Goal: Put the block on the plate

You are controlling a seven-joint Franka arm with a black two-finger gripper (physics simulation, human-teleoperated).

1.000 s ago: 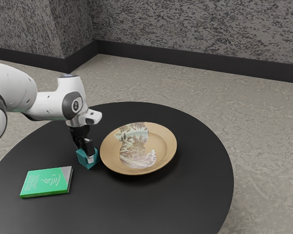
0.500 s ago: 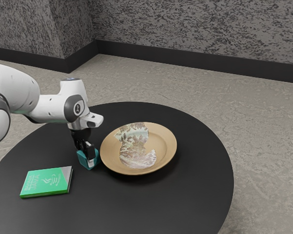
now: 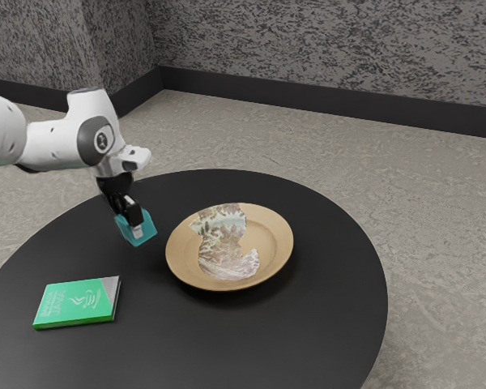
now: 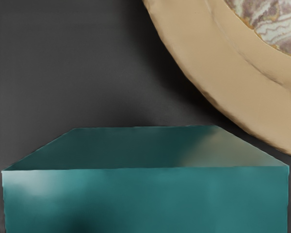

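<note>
End effector (image 3: 130, 224) clamped, it hangs over the round black table (image 3: 308, 332). On that table sits the wide tan plate (image 3: 267, 232), then the green book (image 3: 71, 305), lying flat and apart from it. Smallest is the teal block (image 3: 148, 229), gripped from two sides beside the plate, apparently raised. I judge this the carry; next comes travel over the rim, then lowering inside and letting go.
</note>
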